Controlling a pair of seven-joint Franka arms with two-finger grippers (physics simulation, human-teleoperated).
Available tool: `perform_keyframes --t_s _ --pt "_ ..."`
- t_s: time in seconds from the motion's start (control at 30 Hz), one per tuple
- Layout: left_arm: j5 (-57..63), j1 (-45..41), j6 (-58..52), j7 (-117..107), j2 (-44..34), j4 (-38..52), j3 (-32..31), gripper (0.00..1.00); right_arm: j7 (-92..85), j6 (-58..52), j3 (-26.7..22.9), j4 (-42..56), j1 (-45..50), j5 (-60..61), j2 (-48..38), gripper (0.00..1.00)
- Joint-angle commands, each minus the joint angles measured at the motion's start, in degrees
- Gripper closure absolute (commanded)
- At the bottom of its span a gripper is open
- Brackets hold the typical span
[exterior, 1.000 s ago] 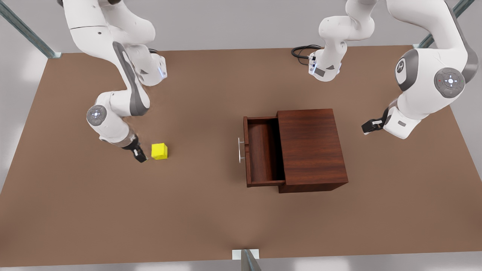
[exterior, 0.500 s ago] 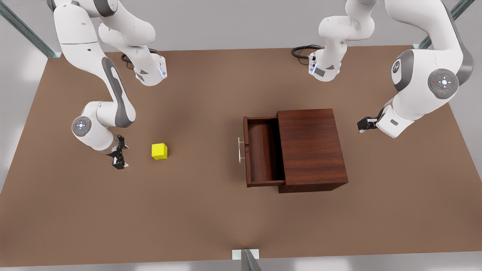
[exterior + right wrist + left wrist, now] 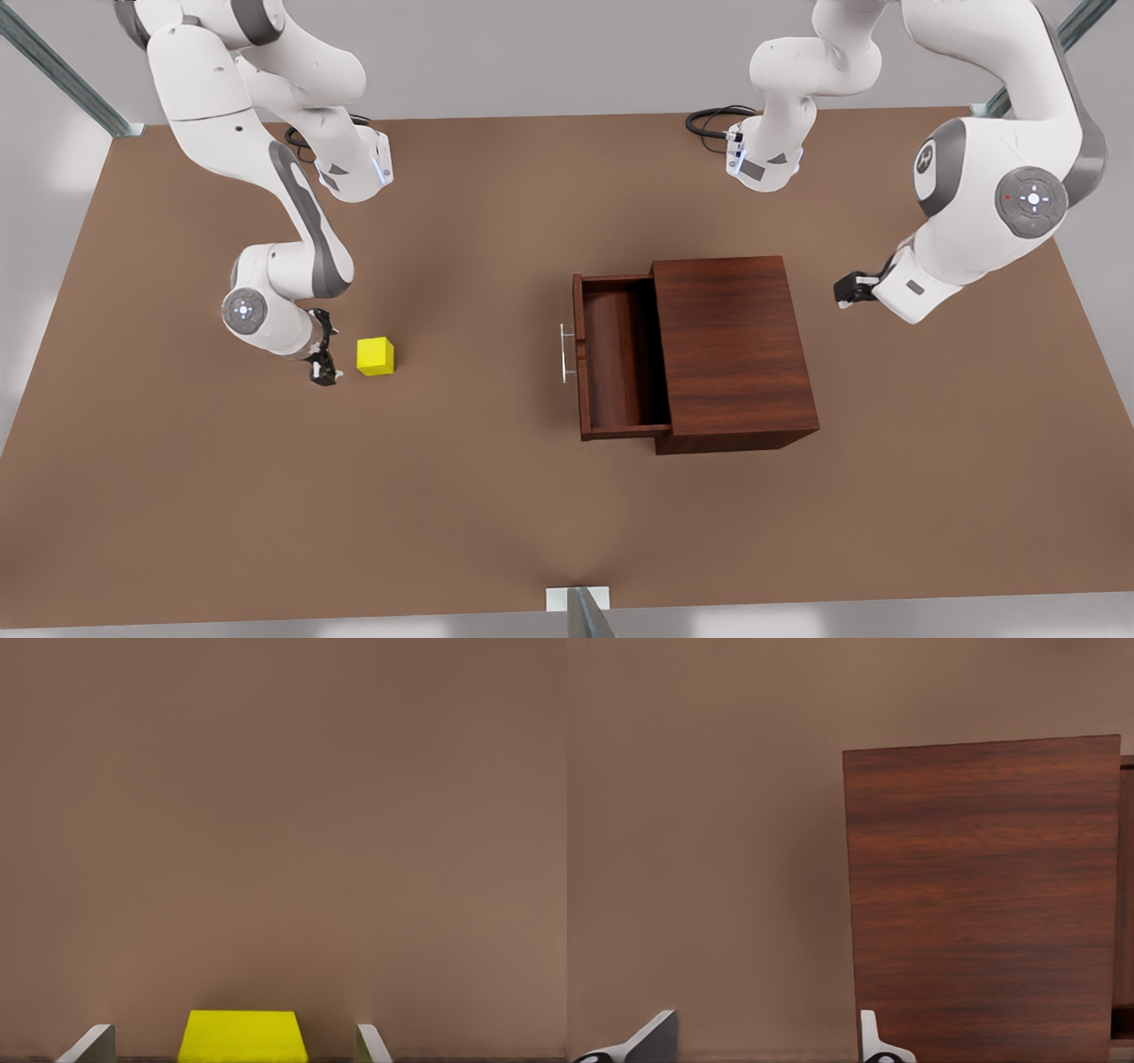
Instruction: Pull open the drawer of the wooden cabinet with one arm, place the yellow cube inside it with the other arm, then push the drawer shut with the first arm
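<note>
On your table (image 3: 496,514), the yellow cube (image 3: 376,356) sits toward the front view's left, well apart from the wooden cabinet (image 3: 733,350). The drawer (image 3: 616,359) juts out toward the cube. Your right gripper (image 3: 324,374) sits just beside the cube, seemingly not touching; the left gripper (image 3: 849,291) waits beyond the cabinet's far side.

Bare surface (image 3: 478,354) lies between the yellow cube (image 3: 376,356) and the drawer (image 3: 620,359). The drawer's top is left unobstructed.
</note>
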Motion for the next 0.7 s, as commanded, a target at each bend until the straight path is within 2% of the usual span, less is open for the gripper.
perform_keyframes --t_s 0.0,0.5,0.67 --pt "0.22 0.18 -1.3 1.89 -0.15 -0.09 -0.05 0.0 4.89 1.68 0.14 -0.04 0.55 0.69 0.52 0.0" --pt "0.39 0.27 -3.23 -0.31 -0.85 0.53 -0.05 0.0 5.07 4.67 0.31 -0.48 3.45 0.69 4.57 0.0" --pt "0.39 0.18 -3.32 -0.75 -0.41 0.09 -0.05 0.0 6.74 8.62 0.31 -0.48 4.68 0.69 6.23 0.0"
